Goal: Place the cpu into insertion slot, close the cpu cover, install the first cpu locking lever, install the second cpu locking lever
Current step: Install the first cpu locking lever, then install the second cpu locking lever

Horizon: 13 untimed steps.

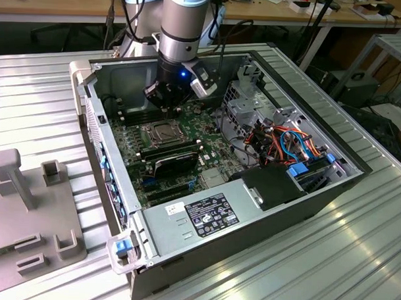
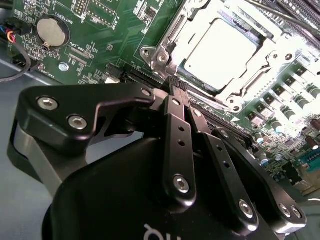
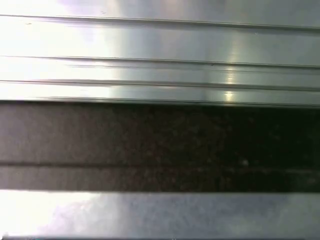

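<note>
**Hand closed beside the socket, cpu seated under its cover**

From my seat, the nearest thing in the second wrist view is the hand (image 2: 179, 86): its two black fingers (image 2: 176, 135) are pressed together with nothing between them, tips just short of the socket's near rim. Right past them lies the cpu (image 2: 220, 52), flat in the insertion slot (image 2: 165, 50), with the cpu cover (image 2: 260, 55) lying down around it so the silver top shows through the window. I judge the work to be at the locking levers. To do that well I would keep the closed tips low and square to the socket edge, push steadily along the lever's travel, and stay off the capacitors (image 2: 300, 107) beside it.

In the exterior view the arm comes down nearly vertical into the open computer case (image 1: 304, 200), wrist above the board's far side, with the socket (image 1: 160, 133) just in front of it and the table (image 1: 355, 261) all around.
</note>
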Motion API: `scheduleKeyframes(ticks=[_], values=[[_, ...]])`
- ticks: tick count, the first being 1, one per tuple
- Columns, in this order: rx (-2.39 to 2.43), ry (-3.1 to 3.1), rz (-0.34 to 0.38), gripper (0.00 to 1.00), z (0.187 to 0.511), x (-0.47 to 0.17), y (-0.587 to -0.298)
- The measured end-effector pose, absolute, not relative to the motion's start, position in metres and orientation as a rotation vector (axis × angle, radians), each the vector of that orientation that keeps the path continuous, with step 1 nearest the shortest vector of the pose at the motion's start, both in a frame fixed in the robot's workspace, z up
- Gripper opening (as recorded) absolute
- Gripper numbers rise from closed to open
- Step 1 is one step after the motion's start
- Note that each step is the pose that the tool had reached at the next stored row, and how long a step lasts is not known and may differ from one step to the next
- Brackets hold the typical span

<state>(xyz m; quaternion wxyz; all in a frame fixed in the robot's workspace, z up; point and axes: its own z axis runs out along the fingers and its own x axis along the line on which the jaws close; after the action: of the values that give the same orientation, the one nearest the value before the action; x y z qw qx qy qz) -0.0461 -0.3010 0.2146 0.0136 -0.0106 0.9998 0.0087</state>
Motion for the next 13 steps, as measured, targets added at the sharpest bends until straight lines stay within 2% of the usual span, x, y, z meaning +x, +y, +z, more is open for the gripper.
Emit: scheduleKeyframes(ticks=[13], values=[[-0.034, 3.114, 0.027, 0.11, 0.2146, -0.0461, -0.3035]])
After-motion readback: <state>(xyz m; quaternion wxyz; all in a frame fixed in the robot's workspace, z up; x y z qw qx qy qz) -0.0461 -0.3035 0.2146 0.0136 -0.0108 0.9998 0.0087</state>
